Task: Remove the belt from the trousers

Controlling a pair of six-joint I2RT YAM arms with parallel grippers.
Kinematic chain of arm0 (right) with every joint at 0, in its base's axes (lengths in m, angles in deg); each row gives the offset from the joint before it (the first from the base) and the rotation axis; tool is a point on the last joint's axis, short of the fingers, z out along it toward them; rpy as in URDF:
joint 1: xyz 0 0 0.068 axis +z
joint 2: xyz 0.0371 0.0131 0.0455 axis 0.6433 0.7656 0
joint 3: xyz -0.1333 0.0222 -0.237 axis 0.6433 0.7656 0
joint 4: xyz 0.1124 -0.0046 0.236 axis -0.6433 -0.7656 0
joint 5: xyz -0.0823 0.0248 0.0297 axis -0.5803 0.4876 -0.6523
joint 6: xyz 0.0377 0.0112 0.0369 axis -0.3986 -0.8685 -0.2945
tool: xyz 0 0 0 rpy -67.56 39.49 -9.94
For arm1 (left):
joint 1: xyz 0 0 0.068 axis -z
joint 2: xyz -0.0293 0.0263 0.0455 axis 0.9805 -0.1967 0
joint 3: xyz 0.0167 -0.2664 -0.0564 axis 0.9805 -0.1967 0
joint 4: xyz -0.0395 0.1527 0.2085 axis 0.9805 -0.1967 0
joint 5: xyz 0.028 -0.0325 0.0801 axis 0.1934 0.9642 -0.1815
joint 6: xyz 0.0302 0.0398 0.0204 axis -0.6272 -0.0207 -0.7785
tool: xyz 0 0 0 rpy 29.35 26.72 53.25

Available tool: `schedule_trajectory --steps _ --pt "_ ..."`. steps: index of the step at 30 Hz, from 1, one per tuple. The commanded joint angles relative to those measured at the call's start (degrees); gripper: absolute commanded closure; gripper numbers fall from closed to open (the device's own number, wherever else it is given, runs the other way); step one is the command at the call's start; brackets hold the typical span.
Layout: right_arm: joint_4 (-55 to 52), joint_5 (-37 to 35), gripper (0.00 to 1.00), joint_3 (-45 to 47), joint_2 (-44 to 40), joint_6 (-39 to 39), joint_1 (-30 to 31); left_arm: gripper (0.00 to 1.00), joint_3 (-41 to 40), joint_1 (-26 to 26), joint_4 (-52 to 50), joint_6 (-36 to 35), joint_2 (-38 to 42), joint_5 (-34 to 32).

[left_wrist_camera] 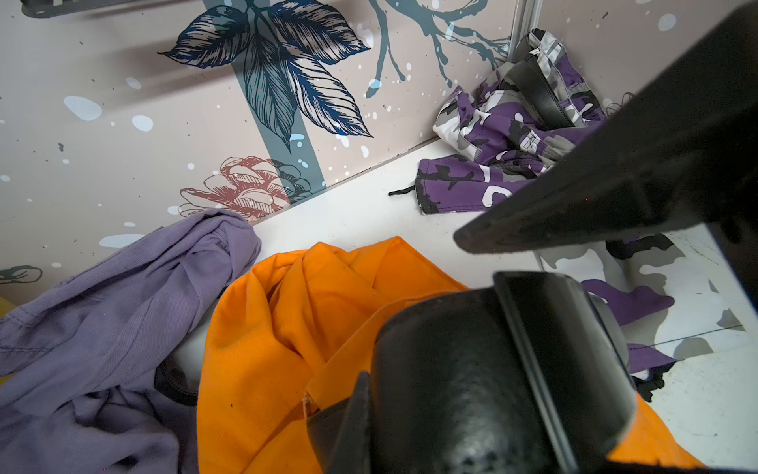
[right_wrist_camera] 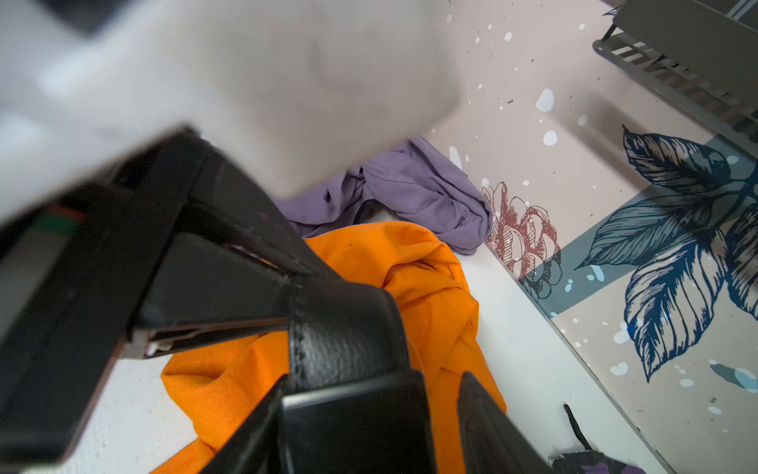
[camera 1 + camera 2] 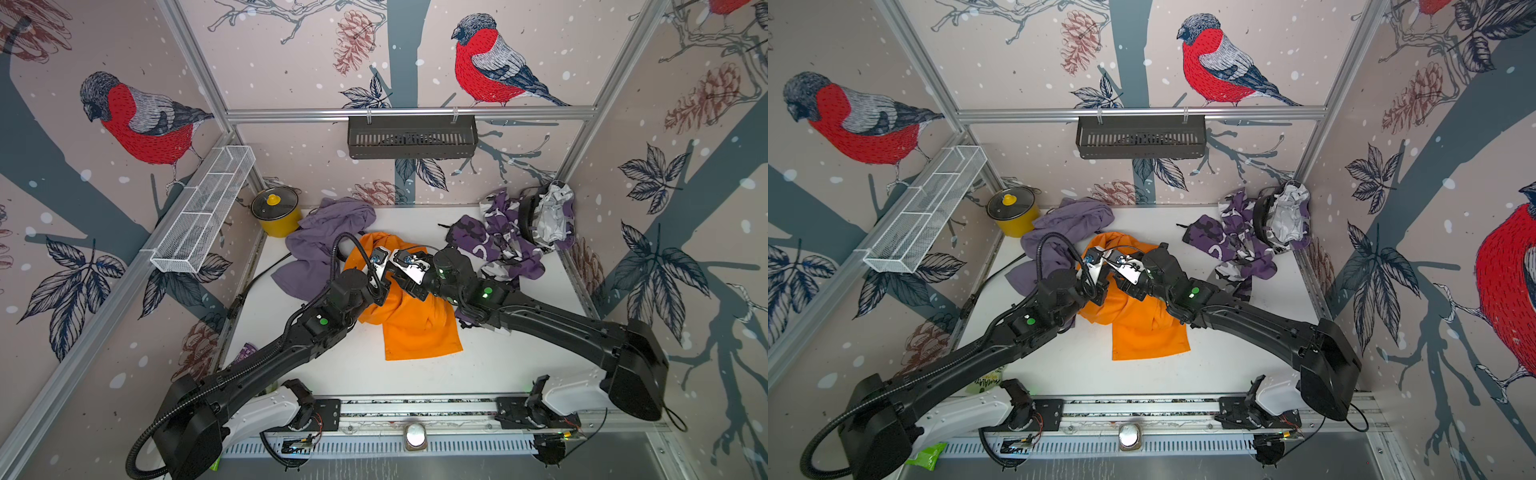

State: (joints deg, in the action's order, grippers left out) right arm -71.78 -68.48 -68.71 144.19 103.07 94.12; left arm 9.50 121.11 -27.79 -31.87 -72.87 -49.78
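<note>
Crowding the white table [image 3: 519, 365] are lilac trousers [image 3: 328, 237] bunched against the orange trousers [image 3: 411, 328] at mid-table, purple camouflage trousers [image 3: 498, 245] heaped in the far right corner and a yellow pot [image 3: 277, 216] in the far left one, while both arms meet over the orange cloth and block it from above. From the right wrist, the belt [image 2: 348, 340] shows as black grained leather with a stitched edge, rising off the orange cloth. The left gripper [image 2: 293, 283] is pinched tight on it, and the right gripper [image 2: 369, 381] straddles it just beside, jaws apart with a sliver of orange beside one finger.
</note>
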Motion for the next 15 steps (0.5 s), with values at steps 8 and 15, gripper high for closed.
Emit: schedule_trajectory --steps 8,15 --pt "-2.0 2.6 0.74 0.9 -4.1 0.5 -2.1 1.00 0.6 -1.5 -0.7 1.9 -0.9 -0.3" --pt "-5.4 8.5 0.84 2.7 -8.3 -1.7 -7.9 1.00 2.0 -4.2 -3.9 4.4 -3.3 -2.3"
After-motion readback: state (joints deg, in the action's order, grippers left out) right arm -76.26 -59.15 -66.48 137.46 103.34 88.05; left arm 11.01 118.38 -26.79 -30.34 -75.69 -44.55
